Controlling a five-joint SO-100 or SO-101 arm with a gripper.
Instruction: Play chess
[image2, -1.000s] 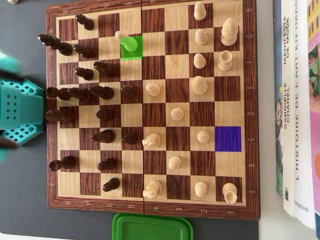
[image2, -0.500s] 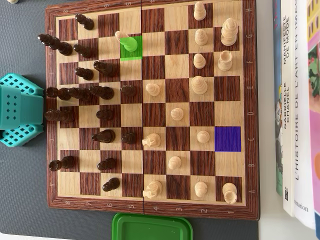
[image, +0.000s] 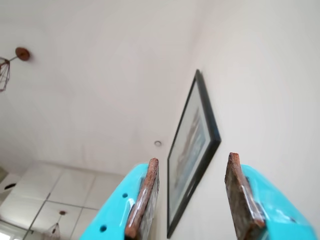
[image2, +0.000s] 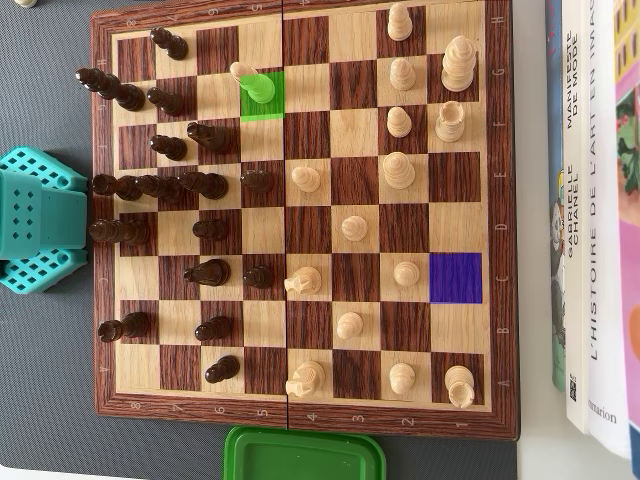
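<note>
Gripper: gripper (image: 192, 197) points up at the ceiling and a framed picture (image: 192, 150) on the wall in the wrist view; its two fingers stand well apart with nothing between them. In the overhead view only the teal arm (image2: 35, 220) shows, parked off the left edge of the chessboard (image2: 300, 418).
Piece to move: a pale piece (image2: 244, 73) stands on the green-lit square (image2: 261, 96), near the board's top edge and just left of its centre fold. This is probably the piece to take.
Likely target: the purple-lit square (image2: 456, 278), bare, near the board's right edge and below its middle row.
Handling: small turned wood by the look of it, so light, stiff, smooth and easy to tip. Best pinched low on the narrow stem under the head and lifted straight up.
Crowding: dark pieces stand close on the left side of the green square, so the fingers should come from above.
Count, pale pieces: about fifteen, most on the board's right half.
Count, dark pieces: about sixteen on the left half; several lean and overlap, so this count is unsure.
Off the board: green lid (image2: 305, 455) touching the bottom edge; books (image2: 595, 210) beside the right edge.
</note>
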